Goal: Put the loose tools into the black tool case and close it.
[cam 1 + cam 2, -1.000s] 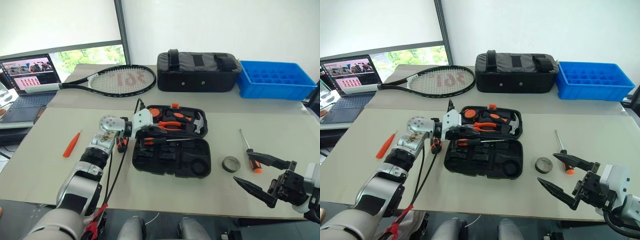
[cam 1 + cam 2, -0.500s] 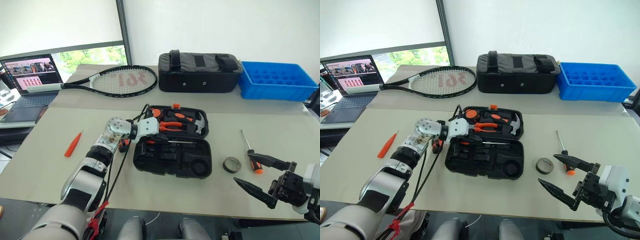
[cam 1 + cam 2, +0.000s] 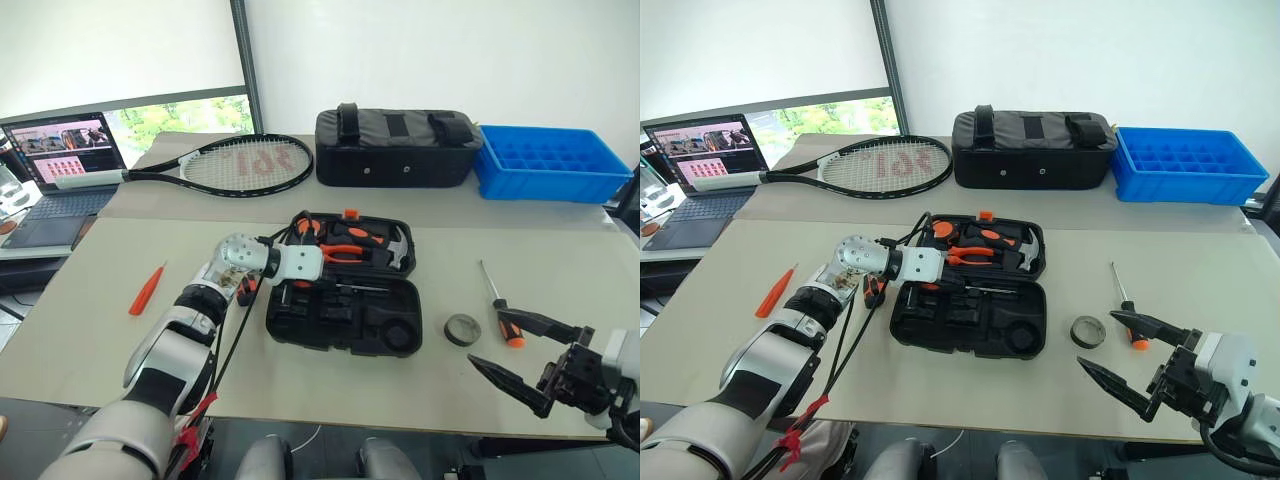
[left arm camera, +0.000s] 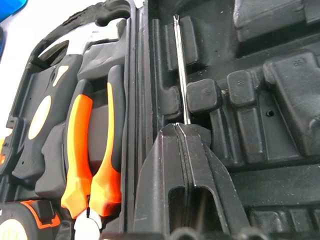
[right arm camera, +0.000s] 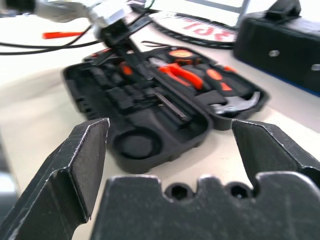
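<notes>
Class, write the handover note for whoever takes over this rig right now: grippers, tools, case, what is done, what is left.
Left gripper: shut and empty, pressing down on a screwdriver in its slot in the open tool case.
Right gripper: open, holding nothing, near the table's right edge.
Done: pliers and hammer sit in the case.
Left: lift the gripper off this screwdriver; fetch the second screwdriver on the right and the orange tool on the left; close the case.
</notes>
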Controlling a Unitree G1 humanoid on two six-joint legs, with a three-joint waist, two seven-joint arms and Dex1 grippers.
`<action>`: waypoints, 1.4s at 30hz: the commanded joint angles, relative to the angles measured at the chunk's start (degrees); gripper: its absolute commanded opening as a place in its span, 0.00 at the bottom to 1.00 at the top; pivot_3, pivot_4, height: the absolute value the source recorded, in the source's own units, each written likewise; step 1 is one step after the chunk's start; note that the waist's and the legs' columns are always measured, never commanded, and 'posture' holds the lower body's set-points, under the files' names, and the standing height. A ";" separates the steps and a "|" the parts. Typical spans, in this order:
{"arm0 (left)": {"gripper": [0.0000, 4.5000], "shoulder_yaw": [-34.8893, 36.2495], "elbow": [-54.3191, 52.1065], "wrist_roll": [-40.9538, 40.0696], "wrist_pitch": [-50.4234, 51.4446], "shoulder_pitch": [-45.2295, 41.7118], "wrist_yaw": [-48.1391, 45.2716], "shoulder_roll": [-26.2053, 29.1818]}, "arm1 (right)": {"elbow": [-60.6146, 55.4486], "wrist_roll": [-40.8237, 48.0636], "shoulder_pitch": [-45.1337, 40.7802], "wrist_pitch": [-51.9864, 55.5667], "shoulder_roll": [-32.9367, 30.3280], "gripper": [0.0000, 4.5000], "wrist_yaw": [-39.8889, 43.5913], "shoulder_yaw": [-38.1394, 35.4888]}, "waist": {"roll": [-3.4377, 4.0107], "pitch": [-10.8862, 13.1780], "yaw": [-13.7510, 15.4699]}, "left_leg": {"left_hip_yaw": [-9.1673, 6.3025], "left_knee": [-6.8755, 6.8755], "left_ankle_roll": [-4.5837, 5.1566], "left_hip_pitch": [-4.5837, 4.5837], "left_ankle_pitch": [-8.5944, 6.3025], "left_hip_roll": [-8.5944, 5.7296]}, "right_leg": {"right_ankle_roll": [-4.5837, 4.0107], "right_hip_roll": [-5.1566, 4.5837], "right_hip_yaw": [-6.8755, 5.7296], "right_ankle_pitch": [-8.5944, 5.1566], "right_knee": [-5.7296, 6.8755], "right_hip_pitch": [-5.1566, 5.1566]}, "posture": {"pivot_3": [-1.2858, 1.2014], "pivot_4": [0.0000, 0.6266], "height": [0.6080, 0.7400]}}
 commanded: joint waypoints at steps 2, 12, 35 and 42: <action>0.01 7.80 -5.84 -12.30 10.66 -1.52 -8.26 -0.48 | 0.10 -4.58 -1.87 8.89 -2.62 1.00 -10.02 -0.49 | -0.03 0.03 -0.18 | 0.00 0.01 -0.01 -0.04 0.01 0.00 | 0.00 0.01 0.01 0.00 0.06 -0.13 | 0.52 0.24 0.75; 0.60 11.59 -41.08 -31.63 44.52 5.81 -24.07 10.06 | 9.11 -13.69 -11.23 25.55 -4.62 1.00 -23.64 5.61 | 0.13 0.01 -0.84 | -0.05 -0.10 0.00 -0.16 0.00 0.03 | -0.26 0.06 0.03 0.03 0.08 -0.24 | 0.52 0.24 0.75; 1.00 14.28 -59.88 -33.36 57.52 15.20 -16.35 20.21 | 20.62 -17.13 -26.86 15.40 -8.80 0.24 -14.61 11.36 | 0.23 0.13 -1.49 | -0.22 0.02 0.01 -0.18 0.02 -0.06 | -0.08 0.05 0.13 -0.07 0.01 -0.14 | 0.52 0.24 0.75; 1.00 21.38 -69.16 -37.26 64.21 25.64 -9.70 25.50 | 23.87 -17.37 -36.15 -1.27 -10.30 0.24 7.21 24.42 | 0.27 0.28 -2.13 | -0.28 -0.03 0.01 -0.12 0.01 0.15 | -0.06 0.24 0.11 -0.09 0.02 -0.12 | 0.52 0.24 0.75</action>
